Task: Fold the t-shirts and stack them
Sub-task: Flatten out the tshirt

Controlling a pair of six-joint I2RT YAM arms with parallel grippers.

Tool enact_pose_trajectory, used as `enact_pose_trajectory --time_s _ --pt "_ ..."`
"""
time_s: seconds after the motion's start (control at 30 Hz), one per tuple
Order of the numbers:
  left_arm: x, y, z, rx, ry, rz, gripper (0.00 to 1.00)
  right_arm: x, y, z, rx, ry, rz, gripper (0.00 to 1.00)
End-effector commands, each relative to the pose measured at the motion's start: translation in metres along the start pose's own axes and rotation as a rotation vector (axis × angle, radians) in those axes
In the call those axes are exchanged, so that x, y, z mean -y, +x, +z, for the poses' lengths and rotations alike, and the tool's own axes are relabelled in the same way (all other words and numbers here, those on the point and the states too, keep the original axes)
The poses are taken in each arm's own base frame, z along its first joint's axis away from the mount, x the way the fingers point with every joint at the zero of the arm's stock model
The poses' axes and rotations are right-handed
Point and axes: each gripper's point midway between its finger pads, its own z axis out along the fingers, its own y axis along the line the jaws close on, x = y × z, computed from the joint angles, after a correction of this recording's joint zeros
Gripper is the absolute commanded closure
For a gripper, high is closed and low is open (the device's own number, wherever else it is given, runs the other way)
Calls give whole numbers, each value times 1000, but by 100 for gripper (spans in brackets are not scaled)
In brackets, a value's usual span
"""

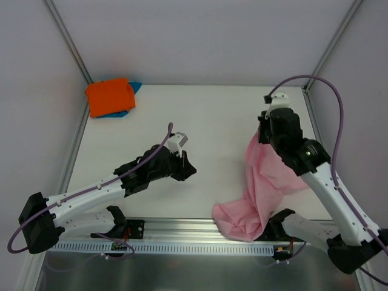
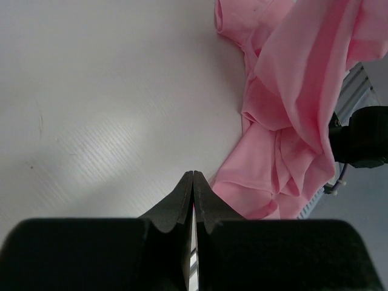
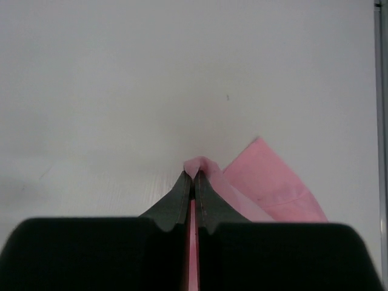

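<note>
The light pink t-shirt [image 1: 260, 182] hangs crumpled from my right gripper [image 1: 264, 134], which is shut on a pinch of its cloth [image 3: 200, 165]. The shirt's lower part lies bunched at the table's near edge [image 1: 237, 221]. It also shows in the left wrist view [image 2: 291, 115]. My left gripper [image 1: 187, 168] is shut and empty above the bare table, to the left of the pink shirt [image 2: 193, 176]. The bright orange t-shirt [image 1: 109, 96] lies folded at the far left corner on top of the teal-blue t-shirt [image 1: 134, 88], of which only edges show.
The white table [image 1: 200, 121] is bounded by grey walls and metal frame posts [image 1: 68, 42]. A metal rail [image 1: 182, 233] runs along the near edge between the arm bases. The right arm's base [image 2: 357, 142] shows beside the pink cloth.
</note>
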Motion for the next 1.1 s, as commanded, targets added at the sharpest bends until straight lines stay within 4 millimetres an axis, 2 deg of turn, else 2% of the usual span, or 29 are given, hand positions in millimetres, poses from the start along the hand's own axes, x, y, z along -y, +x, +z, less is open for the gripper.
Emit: enact_pose_trajectory --time_s 0.0,0.03,0.1,0.13,0.17,0.27,0.3,0.4,0.5,0.53,0.57,0.6,0.63,0.67,0.7,0.73,0.77,0.8,0.83,0.87,0.9,0.93,1.07 --pt "13 -5 -5 44 56 -23 100 21 -35 49 68 72 7 100" --pt "11 -2 -5 39 53 -27 100 19 -34 71 50 60 27 99" --pt "9 1 -6 36 49 -29 100 28 -38 90 41 78 52 99" --pt "8 3 -6 35 44 -27 100 39 -38 101 33 106 69 100" --pt "5 5 -6 31 31 -28 100 42 -35 119 10 117 68 99" --pt "-3 10 -5 28 6 -24 100 59 -43 141 12 145 100 100" --pt "-4 10 -4 27 -2 -24 100 67 -41 153 -3 160 111 100" --pt "-7 14 6 28 -5 -39 100 74 -36 172 -25 161 140 100" --pt "-5 23 31 5 21 -73 100 74 -25 177 -37 160 160 99" --pt "0 22 39 -2 42 -89 100 74 -10 180 -56 161 160 99" --pt "6 23 47 -13 70 -95 100 74 -4 180 -62 163 163 99" --pt "7 39 63 -76 90 -102 97 75 3 180 -71 170 164 99" --pt "21 26 74 -41 142 -99 92 75 5 177 -63 168 172 100" --pt "27 26 82 -38 165 -93 87 74 19 177 -84 168 171 100" --pt "26 39 97 -77 177 -90 79 75 23 175 -88 171 174 99" --pt "42 23 107 -32 233 -79 63 75 23 171 -79 171 175 99" --pt "46 22 115 -36 252 -74 54 76 33 169 -95 178 174 99" --pt "43 35 131 -77 254 -77 50 76 34 167 -92 178 174 99" --pt "53 22 140 -37 295 -72 45 76 34 162 -88 178 176 99" --pt "55 22 147 -32 311 -78 39 77 36 160 -92 178 175 100" --pt "52 33 157 -54 318 -99 37 77 37 158 -94 178 175 99" --pt "60 23 161 -12 358 -100 36 77 37 156 -94 181 173 99" --pt "59 35 180 -20 383 -149 35 80 35 148 -86 192 161 99"
